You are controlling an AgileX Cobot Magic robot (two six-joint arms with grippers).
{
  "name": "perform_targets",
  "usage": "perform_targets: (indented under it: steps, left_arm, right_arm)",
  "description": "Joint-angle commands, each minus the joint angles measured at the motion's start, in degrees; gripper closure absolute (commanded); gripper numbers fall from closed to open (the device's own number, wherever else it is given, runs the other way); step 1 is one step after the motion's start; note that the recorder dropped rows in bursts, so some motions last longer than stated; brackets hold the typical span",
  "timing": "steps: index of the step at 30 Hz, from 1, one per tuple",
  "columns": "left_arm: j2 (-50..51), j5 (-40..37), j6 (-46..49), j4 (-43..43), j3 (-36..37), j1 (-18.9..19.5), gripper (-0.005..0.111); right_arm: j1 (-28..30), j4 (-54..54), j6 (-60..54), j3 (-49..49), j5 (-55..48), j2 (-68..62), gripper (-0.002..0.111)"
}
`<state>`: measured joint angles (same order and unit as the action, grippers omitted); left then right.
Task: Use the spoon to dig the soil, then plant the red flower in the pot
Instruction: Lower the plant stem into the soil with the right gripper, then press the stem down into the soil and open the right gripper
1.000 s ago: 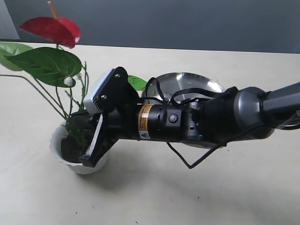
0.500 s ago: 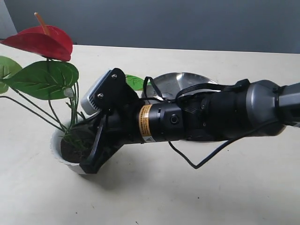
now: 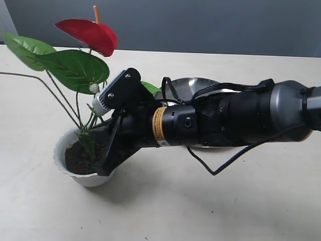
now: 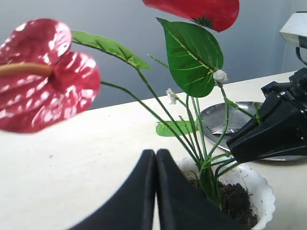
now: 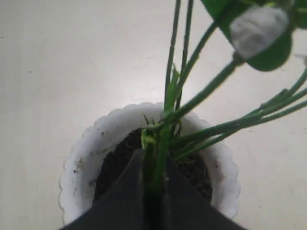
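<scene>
The red flower (image 3: pixel 89 33) stands in the white pot (image 3: pixel 63 148), with its stems rising from the soil (image 3: pixel 76 158). My right gripper (image 3: pixel 102 163) reaches across from the right and is shut on the flower's stem bundle just above the soil. In the right wrist view its fingers pinch the green stems (image 5: pixel 154 158) over the pot's scalloped rim (image 5: pixel 81 153) and dark soil (image 5: pixel 112 167). My left gripper (image 4: pixel 156 160) is shut on nothing, held well above the table, away from the pot (image 4: pixel 261 191). The spoon (image 4: pixel 221 128) lies in the steel plate (image 4: pixel 216 114).
The steel plate (image 3: pixel 193 85) sits behind my right arm, mostly hidden by it. A loose green leaf (image 3: pixel 149 88) lies beside the plate, also visible in the left wrist view as the leaf (image 4: pixel 173 128). A loose cable hangs below the right arm (image 3: pixel 210 168).
The flower has swung from leaning left to more upright, and its red bloom has moved right and up. My right gripper has turned slightly while keeping hold of the stems.
</scene>
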<state>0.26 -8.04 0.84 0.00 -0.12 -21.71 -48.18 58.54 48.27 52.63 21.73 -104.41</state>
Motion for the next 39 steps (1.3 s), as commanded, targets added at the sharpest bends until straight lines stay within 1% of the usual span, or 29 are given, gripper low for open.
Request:
perform_targets:
  steps: [1,7,17,23,35,39]
  left_arm:
    - [-0.3,0.7,-0.2,0.0,0.1,-0.2,0.106]
    - [-0.3,0.7,-0.2,0.0,0.1,-0.2,0.106]
    - [-0.3,0.7,-0.2,0.0,0.1,-0.2,0.106]
    - [-0.3,0.7,-0.2,0.0,0.1,-0.2,0.106]
    - [-0.3,0.7,-0.2,0.0,0.1,-0.2,0.106]
    - [-0.3,0.7,-0.2,0.0,0.1,-0.2,0.106]
  right_arm:
    - [0.2,10.8,6.2,-1.6,-8.3,-2.0,0.109]
    - [0.2,20.6,17.5,-1.6,-3.8,-2.0,0.109]
    - [0.2,31.9,30.9,-1.6,-6.6,-2.0,0.109]
    - [0.2,33.1,34.3,-1.6,-10.0,-2.0,0.109]
    - [0.2,35.2,37.4,-1.6,-9.6,-2.0,0.109]
    - [0.2,40.8,42.1,-1.6,-9.2,-2.5,0.109]
